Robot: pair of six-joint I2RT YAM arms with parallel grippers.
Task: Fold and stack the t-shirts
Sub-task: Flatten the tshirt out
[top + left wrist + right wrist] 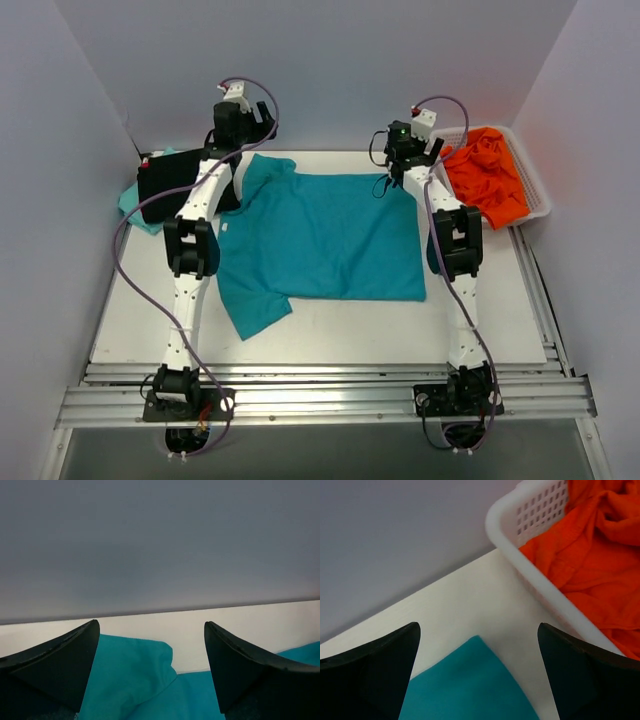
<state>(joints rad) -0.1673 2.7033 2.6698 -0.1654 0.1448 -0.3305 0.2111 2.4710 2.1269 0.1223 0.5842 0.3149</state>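
A teal t-shirt (320, 235) lies spread flat across the middle of the white counter (330, 335), its hem edge toward the right arm and its collar end toward the left arm; one short sleeve (250, 305) sticks out toward the near edge, the other (268, 170) toward the far wall. At the far left corner of the counter a black t-shirt (165, 185) sits folded on top of another teal one (128, 205), whose edge peeks out from under it; the left arm crosses in front of this small pile.

At the far right corner stands a white mesh basket (535, 190), its perforated wall plain in the right wrist view (540, 510); inside it lie crumpled bright orange t-shirts (487, 180), heaped loosely and filling most of the basket, how many I cannot tell.

The left pincer (250, 128) hangs over the far edge of the counter by the spread shirt's far sleeve; its wrist view shows the jaws parted wide with teal cloth (130, 680) below and between them, nothing gripped. The right pincer (415, 165) hovers at the shirt's far right corner, just beside the basket; its jaws too stand apart, the teal corner (470, 685) lying on the counter between them, ungripped.
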